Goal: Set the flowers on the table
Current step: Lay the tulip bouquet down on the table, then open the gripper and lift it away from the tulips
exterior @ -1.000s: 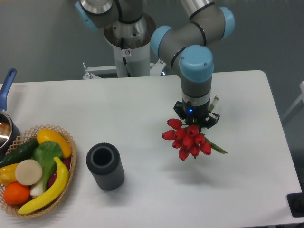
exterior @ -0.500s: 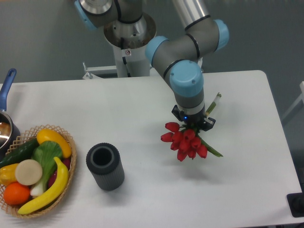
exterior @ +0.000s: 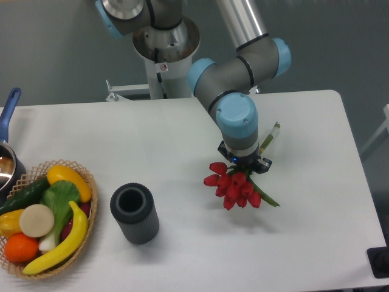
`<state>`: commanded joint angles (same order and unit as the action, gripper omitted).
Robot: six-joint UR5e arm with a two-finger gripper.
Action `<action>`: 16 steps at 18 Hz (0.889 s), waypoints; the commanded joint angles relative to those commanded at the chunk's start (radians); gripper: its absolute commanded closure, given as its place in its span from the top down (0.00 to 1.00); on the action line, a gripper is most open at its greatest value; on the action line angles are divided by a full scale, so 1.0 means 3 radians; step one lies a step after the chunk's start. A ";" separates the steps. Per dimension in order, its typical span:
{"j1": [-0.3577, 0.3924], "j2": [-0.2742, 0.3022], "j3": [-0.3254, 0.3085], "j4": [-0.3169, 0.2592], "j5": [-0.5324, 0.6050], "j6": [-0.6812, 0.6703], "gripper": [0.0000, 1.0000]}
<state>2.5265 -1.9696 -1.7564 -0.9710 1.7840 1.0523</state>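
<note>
The flowers are a bunch of red tulips with green stems, right of the middle of the white table. A pale stem end sticks out behind the arm. My gripper points straight down and is shut on the stems just behind the blooms. The fingers are mostly hidden under the wrist. The blooms hang low, close to the tabletop, with a shadow right under them; I cannot tell if they touch it.
A dark grey cylindrical vase stands left of the flowers. A wicker basket of fruit and vegetables sits at the front left. A pot with a blue handle is at the left edge.
The gripper has moved lower with the flowers in it. The bunch now hangs closer to the tabletop and its shadow has tightened under it.
</note>
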 joint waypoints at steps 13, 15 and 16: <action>-0.0026 -0.0077 0.0051 0.0010 -0.0005 0.0005 0.57; -0.0026 -0.0041 0.0102 0.0010 -0.0010 0.0010 0.74; -0.0015 -0.0026 0.0138 0.0010 -0.0015 0.0041 0.92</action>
<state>2.5218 -1.9773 -1.7151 -0.9679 1.7794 1.0645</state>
